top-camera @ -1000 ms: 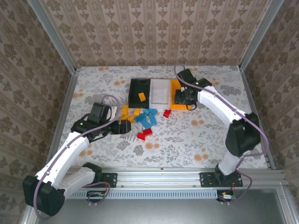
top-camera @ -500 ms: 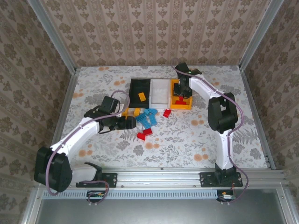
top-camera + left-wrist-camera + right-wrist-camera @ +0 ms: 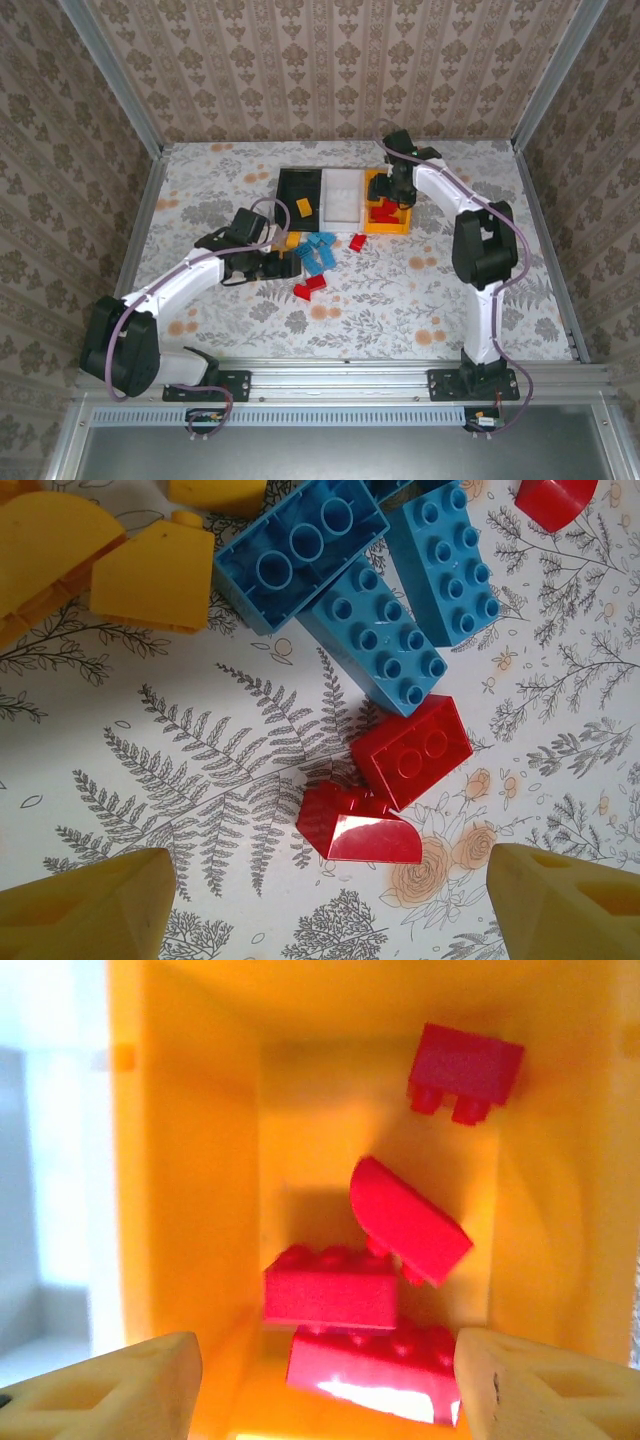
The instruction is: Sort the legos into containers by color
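While hovering over two loose small red plastic bricks point(image 3: 385, 785), shows left gripper point(image 3: 325, 910) spread wide, empty. Rightward, above orange-yellow plastic tray point(image 3: 180, 1160) holding four red bricks point(image 3: 330, 1290): right gripper point(image 3: 335, 1390) parted, nothing held. Likely red drop-off ending. Next: descent onto loose reds.

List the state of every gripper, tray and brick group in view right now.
Left gripper: open, empty, above two red bricks on the table.
Right gripper: open, empty, over the orange-yellow tray.
Orange-yellow tray: holds four red bricks.
Black tray: holds one orange-yellow brick.
White tray: appears empty.
Loose bricks: unsorted on the table.
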Tool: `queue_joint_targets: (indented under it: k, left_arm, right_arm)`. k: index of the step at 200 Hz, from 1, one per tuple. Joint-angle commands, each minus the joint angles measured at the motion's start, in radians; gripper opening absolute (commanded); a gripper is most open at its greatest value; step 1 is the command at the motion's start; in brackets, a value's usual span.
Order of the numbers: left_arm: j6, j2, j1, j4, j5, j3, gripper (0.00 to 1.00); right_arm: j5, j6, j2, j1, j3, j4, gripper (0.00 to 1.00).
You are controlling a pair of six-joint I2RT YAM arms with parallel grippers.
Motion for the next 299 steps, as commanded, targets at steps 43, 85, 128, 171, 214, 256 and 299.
queue_joint_targets:
  k: [43,85,128,171,214,256,299]
  left_arm:
    - [0.036,-0.008,-0.011,-0.038,0.008,0.004,0.83]
    - [0.006,0.001,-0.056,0.006,-0.008,-0.035,0.82]
    - [-0.017,0.041,-0.102,0.017,-0.036,-0.023,0.82]
    - [-0.013,0.022,-0.098,0.008,-0.051,-0.032,0.83]
    - [0.010,-0.001,-0.073,-0.009,-0.041,-0.047,0.83]
    - [0.027,-0.021,-0.032,-0.002,-0.010,-0.078,0.83]
    - [0.038,-0.033,0.000,0.006,0.016,-0.104,0.83]
  right_arm:
    - [-0.069,0.040,-0.405,0.074,-0.401,0.084,0.69]
    - [-0.086,0.051,-0.481,0.173,-0.560,0.081,0.73]
    - [-0.060,0.115,-0.396,0.227,-0.599,0.155,0.74]
    - [0.034,0.287,-0.285,0.271,-0.579,0.288,0.70]
    - [0.127,0.340,-0.160,0.310,-0.474,0.289,0.67]
    - [0.212,0.364,-0.091,0.312,-0.408,0.261,0.67]
    - [0.247,0.370,-0.031,0.311,-0.362,0.264,0.65]
